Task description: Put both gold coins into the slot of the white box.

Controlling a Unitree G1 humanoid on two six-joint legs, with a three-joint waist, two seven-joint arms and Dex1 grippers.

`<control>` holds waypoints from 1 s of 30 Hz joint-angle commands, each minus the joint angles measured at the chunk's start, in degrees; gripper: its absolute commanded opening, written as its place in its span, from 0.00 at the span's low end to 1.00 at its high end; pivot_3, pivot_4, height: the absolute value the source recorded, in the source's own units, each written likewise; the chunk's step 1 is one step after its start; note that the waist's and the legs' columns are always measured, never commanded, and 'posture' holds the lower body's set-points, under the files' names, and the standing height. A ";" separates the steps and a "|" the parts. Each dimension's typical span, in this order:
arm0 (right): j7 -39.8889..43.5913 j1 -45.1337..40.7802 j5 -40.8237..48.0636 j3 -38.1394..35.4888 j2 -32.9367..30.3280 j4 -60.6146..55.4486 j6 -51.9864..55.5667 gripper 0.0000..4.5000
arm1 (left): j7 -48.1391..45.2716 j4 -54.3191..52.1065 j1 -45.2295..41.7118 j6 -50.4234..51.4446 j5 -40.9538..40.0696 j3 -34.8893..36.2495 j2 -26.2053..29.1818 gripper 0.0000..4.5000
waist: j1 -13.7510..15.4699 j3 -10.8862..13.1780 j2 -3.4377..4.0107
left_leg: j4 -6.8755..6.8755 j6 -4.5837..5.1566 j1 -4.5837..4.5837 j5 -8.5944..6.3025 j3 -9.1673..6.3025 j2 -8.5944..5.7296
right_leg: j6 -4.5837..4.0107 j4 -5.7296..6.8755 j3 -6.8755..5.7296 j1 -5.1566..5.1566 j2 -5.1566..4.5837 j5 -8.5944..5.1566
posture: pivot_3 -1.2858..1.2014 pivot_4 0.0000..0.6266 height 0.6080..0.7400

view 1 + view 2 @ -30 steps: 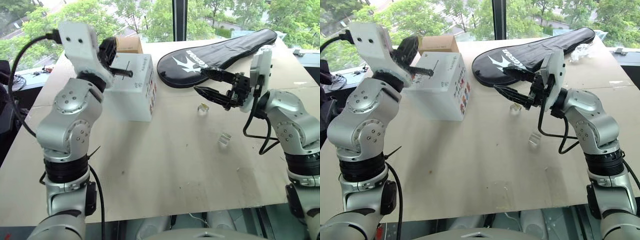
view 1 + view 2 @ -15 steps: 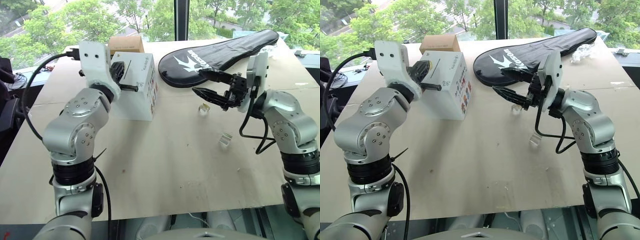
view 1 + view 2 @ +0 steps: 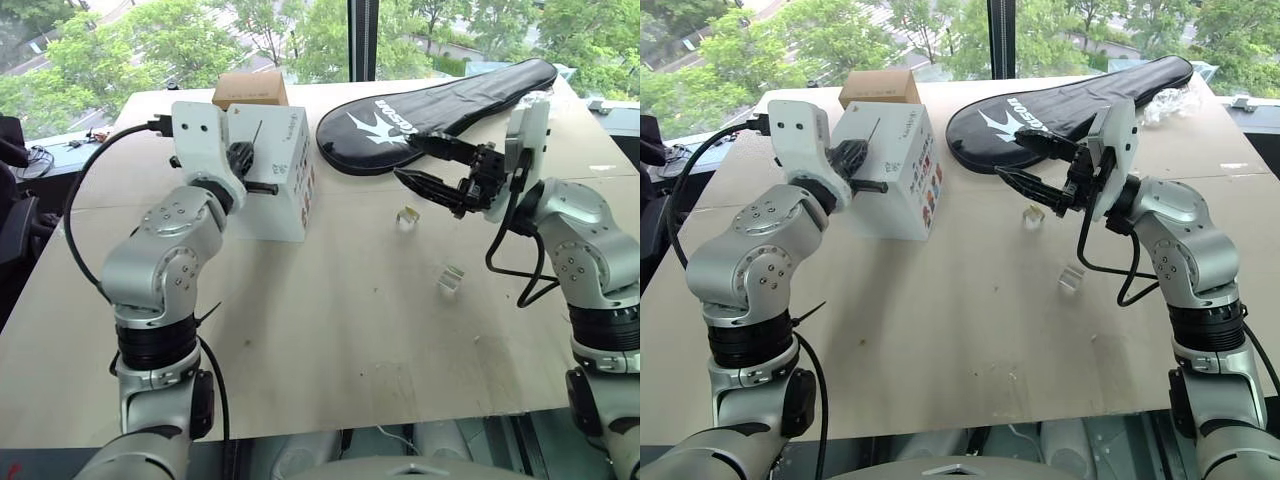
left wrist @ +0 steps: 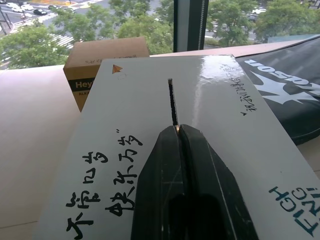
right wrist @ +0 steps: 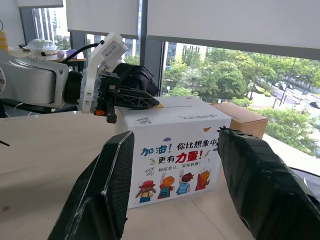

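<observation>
The white box (image 3: 890, 170) stands at ten o'clock on the pale wooden counter (image 3: 970, 330), with "FIGHTING!" half readable by its slot (image 4: 171, 102). The black racket bag (image 3: 1080, 95) reads "KASON". Two clear blocks (image 3: 406, 215) (image 3: 451, 279) lie at three o'clock. The left hand (image 4: 180, 129), nearly shut, touches the slot; the right hand (image 3: 425, 165) gapes, empty. Trees beyond the windows.

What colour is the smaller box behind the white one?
Brown cardboard box, with a dark label strip on its side; the left wrist view shows it best.
</observation>
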 commanded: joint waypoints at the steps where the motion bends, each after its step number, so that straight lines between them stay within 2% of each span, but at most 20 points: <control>1: -0.34 0.08 0.17 -1.67 -0.43 -2.57 -0.18 0.71 | -1.49 -0.32 -0.61 -3.59 2.66 -0.57 0.67 0.36 | 0.01 0.00 0.00 | 0.00 0.00 0.00 0.00 0.00 0.00 | 0.00 0.00 0.00 0.00 0.00 0.00 | 0.52 0.24 1.00; 3: -1.28 0.25 -0.70 -1.16 -0.57 -2.50 0.60 0.71 | -2.81 -0.53 -1.52 -8.74 3.41 0.06 -0.06 0.53 | -0.01 0.00 0.00 | 0.01 0.00 -0.01 0.00 0.00 0.00 | 0.00 0.00 0.00 0.00 0.00 0.00 | 0.52 0.24 1.00; 6: -4.06 0.85 -4.23 1.23 -0.53 -1.97 2.13 0.71 | -6.12 -1.33 -2.11 -16.15 2.96 1.45 -1.02 0.53 | 0.05 0.00 -0.01 | 0.01 0.00 -0.02 0.00 0.00 0.00 | 0.00 -0.02 -0.02 0.00 -0.01 0.00 | 0.52 0.24 1.00; 9: -11.17 2.10 -12.00 6.46 1.09 0.97 5.91 0.71 | -16.04 -4.57 0.48 -19.11 -2.02 1.88 1.46 0.53 | -0.43 -0.01 -0.01 | 0.02 0.00 -0.01 0.00 0.03 0.00 | -0.01 -0.01 -0.01 0.00 -0.03 0.00 | 0.52 0.24 1.00; 11: -15.92 2.52 -16.00 8.38 3.99 4.20 6.11 0.71 | -23.28 -6.97 3.66 -18.23 -5.95 1.88 4.82 0.53 | -0.92 -0.01 -0.01 | 0.01 0.00 -0.02 0.00 0.04 0.02 | -0.01 0.00 -0.01 -0.01 -0.03 0.00 | 0.52 0.24 1.00; 14: -18.81 2.99 -22.56 12.28 6.52 9.99 3.13 0.71 | -35.68 -12.37 12.66 -11.43 -14.63 1.13 13.65 0.53 | -1.87 -0.01 0.02 | -0.04 0.00 0.03 0.00 0.21 0.02 | -0.01 0.09 0.22 -0.11 0.00 0.00 | 0.52 0.24 1.00; 16: -21.32 2.30 -25.22 12.68 8.69 14.54 1.66 0.71 | -41.41 -14.23 19.95 -11.51 -14.27 -0.19 19.46 0.53 | -2.35 0.02 0.06 | -0.12 0.00 0.02 0.00 0.33 0.04 | -0.01 0.14 0.40 -0.25 0.09 0.00 | 0.52 0.24 1.00; 19: -22.71 0.67 -27.67 12.34 11.02 20.71 -1.08 0.71 | -42.49 -13.75 24.65 -11.90 -14.40 0.14 21.24 0.53 | -2.44 0.04 0.09 | -0.10 0.00 0.06 0.00 0.38 0.06 | -0.05 0.16 0.46 -0.25 0.39 0.02 | 0.52 0.24 1.00; 21: -23.24 -0.29 -28.15 11.48 12.29 22.73 -1.99 0.60 | -42.14 -13.32 25.46 -12.82 -13.56 -0.25 20.82 0.56 | -2.06 0.04 0.09 | -0.08 -0.04 0.07 0.02 0.39 0.13 | -0.16 0.12 0.47 -0.23 0.49 0.10 | 0.52 0.24 1.00; 23: -22.98 -0.88 -27.31 10.30 13.66 23.33 -1.97 0.44 | -42.12 -13.14 26.19 -13.21 -12.87 -0.94 20.64 0.56 | -2.03 0.04 0.09 | -0.08 -0.08 0.07 0.05 0.39 0.17 | -0.19 0.12 0.48 -0.23 0.53 0.15 | 0.52 0.24 1.00; 24: -22.73 -1.01 -27.19 9.98 14.04 23.50 -1.87 0.29 | -42.14 -13.08 26.46 -13.55 -12.56 -1.20 20.53 0.56 | -2.05 0.04 0.10 | -0.09 -0.09 0.07 0.04 0.40 0.21 | -0.20 0.11 0.50 -0.24 0.55 0.16 | 0.52 0.24 1.00; 27: -22.27 -0.96 -27.72 9.57 14.59 23.77 -2.22 0.01 | -41.80 -13.00 26.79 -14.09 -12.21 -1.37 19.78 0.56 | -2.16 0.04 0.10 | -0.12 -0.10 0.07 0.04 0.42 0.22 | -0.20 0.05 0.52 -0.24 0.56 0.16 | 0.52 0.24 1.00; 30: -21.51 -0.25 -27.92 9.54 14.62 23.20 -2.13 0.01 | -41.61 -13.14 27.25 -14.51 -12.15 -1.51 19.00 0.56 | -2.27 0.04 0.10 | -0.13 -0.10 0.06 0.04 0.42 0.22 | -0.20 0.03 0.52 -0.25 0.57 0.16 | 0.52 0.24 1.00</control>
